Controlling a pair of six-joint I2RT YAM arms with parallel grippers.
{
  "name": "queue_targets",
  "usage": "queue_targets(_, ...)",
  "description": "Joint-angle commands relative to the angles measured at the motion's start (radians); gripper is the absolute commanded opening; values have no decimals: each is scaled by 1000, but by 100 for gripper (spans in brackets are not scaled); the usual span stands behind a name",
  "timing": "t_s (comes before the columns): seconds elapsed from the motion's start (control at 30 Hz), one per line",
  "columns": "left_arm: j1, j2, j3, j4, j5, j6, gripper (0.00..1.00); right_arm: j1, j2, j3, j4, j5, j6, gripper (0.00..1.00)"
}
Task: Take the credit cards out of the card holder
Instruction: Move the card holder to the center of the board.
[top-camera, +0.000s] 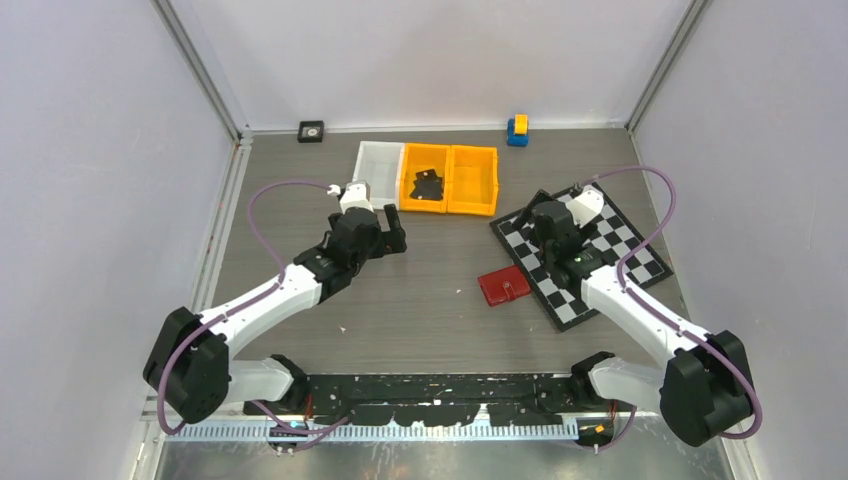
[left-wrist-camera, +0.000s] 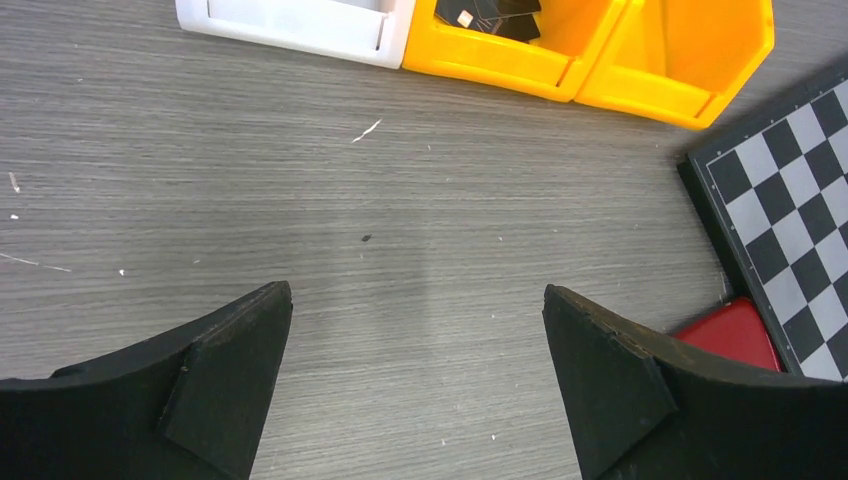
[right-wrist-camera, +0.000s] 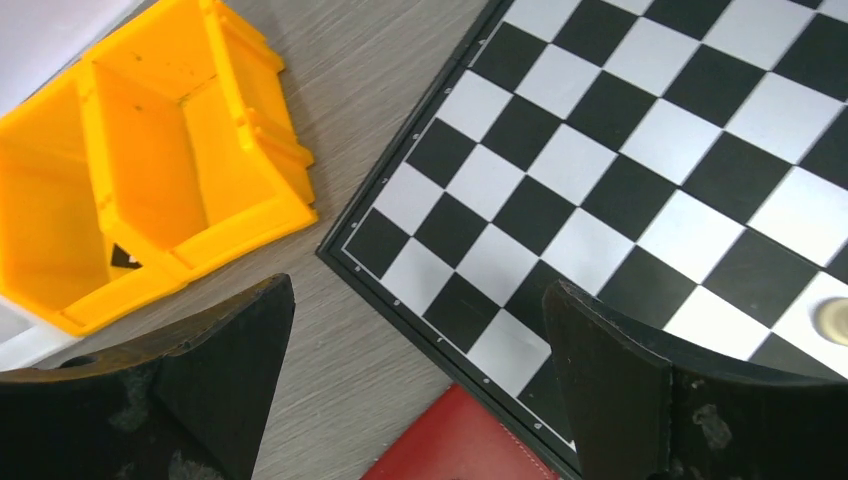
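Note:
The red card holder (top-camera: 505, 286) lies closed and flat on the table, against the left edge of the chequered board (top-camera: 640, 255). No credit cards show; they are hidden or out of view. My left gripper (top-camera: 388, 228) is open and empty, above bare table left of the card holder; its wrist view (left-wrist-camera: 416, 290) shows a corner of the card holder (left-wrist-camera: 735, 333) behind the right finger. My right gripper (top-camera: 545, 225) is open and empty, over the board's left corner; in its wrist view (right-wrist-camera: 418, 285) the card holder (right-wrist-camera: 470, 445) lies just below the jaws.
A white bin (top-camera: 380, 160) and two orange bins (top-camera: 470, 180) stand at the back; one orange bin holds black pieces (top-camera: 428, 183). A blue and yellow toy (top-camera: 517, 129) and a small black square object (top-camera: 311, 130) sit by the back wall.

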Motion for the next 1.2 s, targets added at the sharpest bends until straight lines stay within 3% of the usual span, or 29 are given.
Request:
queue_targets(0.0, -1, 14, 51, -26, -40, -33, 100, -1, 1, 60, -122, 114, 45, 100)
queue_targets(0.17, -1, -15, 29, -2, -8, -25, 100, -3, 32, 79, -138, 124, 45, 100)
queue_targets(0.27, -1, -55, -16, 73, 31, -8, 100, -4, 41, 100, -162, 35, 5, 100)
queue_targets(0.57, -1, -57, -66, 196, 150, -5, 100, 10, 53, 263, -739, -28, 406, 98)
queue_targets(0.8, -1, -37, -67, 232, 220, 15, 99, 44, 47, 102, -637, -191, 544, 95)
queue_targets(1.17, -1, -44, -74, 231, 203, 21, 98, 85, 234, 82, -511, -280, 634, 93)
